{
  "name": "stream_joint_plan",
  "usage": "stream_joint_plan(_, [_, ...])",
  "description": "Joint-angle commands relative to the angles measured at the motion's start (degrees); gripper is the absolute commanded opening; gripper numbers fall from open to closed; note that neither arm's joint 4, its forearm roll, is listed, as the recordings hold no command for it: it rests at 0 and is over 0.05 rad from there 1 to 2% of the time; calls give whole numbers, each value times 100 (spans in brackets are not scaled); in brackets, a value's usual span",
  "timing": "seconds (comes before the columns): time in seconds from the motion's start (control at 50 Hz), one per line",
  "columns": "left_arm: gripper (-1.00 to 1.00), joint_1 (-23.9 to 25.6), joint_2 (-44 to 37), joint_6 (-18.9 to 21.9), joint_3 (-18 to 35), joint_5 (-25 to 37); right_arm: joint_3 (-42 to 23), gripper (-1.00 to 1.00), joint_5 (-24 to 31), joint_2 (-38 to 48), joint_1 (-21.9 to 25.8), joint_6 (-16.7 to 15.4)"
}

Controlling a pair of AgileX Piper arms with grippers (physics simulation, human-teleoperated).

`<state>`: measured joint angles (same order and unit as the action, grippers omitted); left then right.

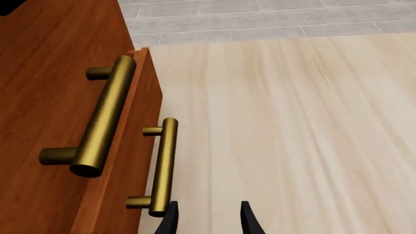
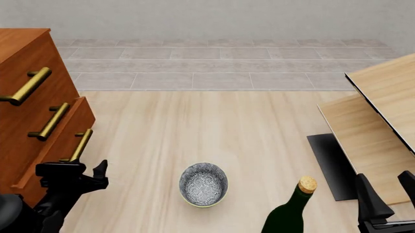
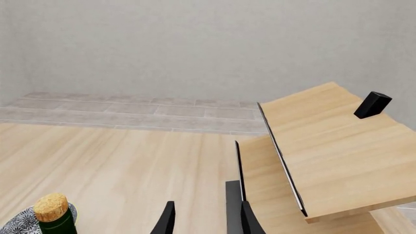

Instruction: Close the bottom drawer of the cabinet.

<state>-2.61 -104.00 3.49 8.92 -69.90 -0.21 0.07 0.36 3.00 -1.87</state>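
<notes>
The cabinet point(image 2: 26, 53) stands at the far left of the front view, reddish-brown with three brass bar handles. The bottom drawer point(image 2: 60, 158) sticks out a little from the body, and its handle point(image 2: 81, 144) is the lowest. My left gripper point(image 2: 83, 171) is open and empty, just in front of that handle. In the left wrist view the cabinet point(image 1: 52, 58) fills one side. There the bottom drawer point(image 1: 146, 107) shows edge-on, and one fingertip point(image 1: 170, 219) is right beside the end of its handle point(image 1: 163, 165). My right gripper point(image 2: 389, 196) is open and empty at the front right.
A patterned bowl point(image 2: 203, 183) sits on the pale wood floor at front centre. A green corked bottle point(image 2: 295, 208) stands right of it, also in the right wrist view point(image 3: 52, 214). Tilted light-wood panels point(image 2: 382, 111) and a black mat point(image 2: 331, 165) are at the right.
</notes>
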Motion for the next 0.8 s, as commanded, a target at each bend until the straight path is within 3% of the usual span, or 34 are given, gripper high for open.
stream_joint_plan(0.02, [100, -287, -153, 51, 60, 1, 9, 100, -20, 7, 5, -12])
stream_joint_plan(0.8, [100, -575, -177, 337, 88, 1, 5, 100, -12, 5, -7, -5])
